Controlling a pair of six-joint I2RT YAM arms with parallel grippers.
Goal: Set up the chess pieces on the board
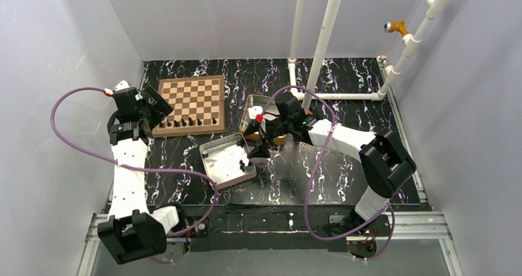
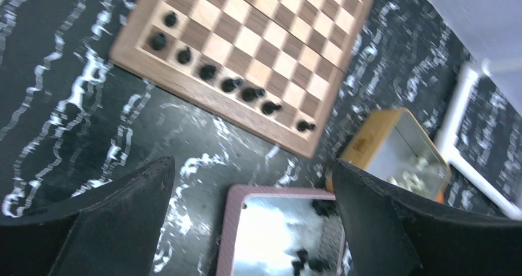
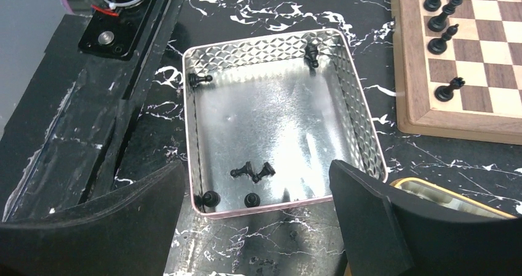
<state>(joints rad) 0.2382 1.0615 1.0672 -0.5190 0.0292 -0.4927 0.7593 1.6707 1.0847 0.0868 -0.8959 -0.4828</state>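
Observation:
The board (image 1: 191,94) lies at the back left, with a row of black chess pieces (image 1: 188,122) along its near edge. The row also shows in the left wrist view (image 2: 228,85) and partly in the right wrist view (image 3: 444,18). Several more black pieces (image 3: 252,171) lie and stand in a pink-rimmed metal tin (image 3: 277,116) in front of the board. My left gripper (image 1: 155,105) is open and empty at the board's left edge, above the table. My right gripper (image 1: 257,148) is open and empty above the tin's right edge.
A yellow-rimmed tin (image 1: 263,111) with white pieces stands right of the board, partly under my right wrist. It also shows in the left wrist view (image 2: 400,153). White pipes (image 1: 320,42) rise at the back right. Grey walls close in the left, back and right.

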